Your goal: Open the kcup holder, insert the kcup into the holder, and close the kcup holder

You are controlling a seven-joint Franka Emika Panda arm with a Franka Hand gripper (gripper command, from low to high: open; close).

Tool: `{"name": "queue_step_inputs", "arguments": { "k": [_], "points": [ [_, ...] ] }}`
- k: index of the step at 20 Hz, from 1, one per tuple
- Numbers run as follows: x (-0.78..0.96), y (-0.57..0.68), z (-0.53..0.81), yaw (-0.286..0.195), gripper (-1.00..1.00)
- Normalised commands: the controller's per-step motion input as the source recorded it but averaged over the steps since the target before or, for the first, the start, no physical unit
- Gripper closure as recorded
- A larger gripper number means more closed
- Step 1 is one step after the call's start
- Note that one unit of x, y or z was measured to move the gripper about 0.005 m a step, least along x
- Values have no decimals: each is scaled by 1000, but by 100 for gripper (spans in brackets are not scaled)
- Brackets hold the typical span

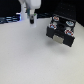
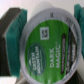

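The kcup [image 2: 48, 46] fills the wrist view, its round green printed top facing the camera, clamped between dark fingers [image 2: 10, 27]. My gripper [image 2: 44, 31] is shut on it. In the exterior view the gripper [image 1: 32, 19] hangs just above the white table at the back left, with the small green-topped kcup [image 1: 32, 21] at its tips. The black boxy kcup holder [image 1: 60, 32] stands well apart on the exterior view's right, showing a grey front handle [image 1: 58, 37]. Its drawer is open.
Red- and white-topped pods [image 1: 62, 22] sit in rows in the holder's pulled-out drawer. The white table [image 1: 30, 57] spreads across the front. Dark clutter [image 1: 10, 20] lines the back edge behind the gripper.
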Motion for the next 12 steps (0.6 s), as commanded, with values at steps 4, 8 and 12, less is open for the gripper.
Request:
{"name": "queue_step_inputs", "arguments": {
  "k": [4,8,12],
  "points": [
    [278,684,395,6,100],
    [293,677,377,8,100],
    [294,681,392,8,100]
  ]
}}
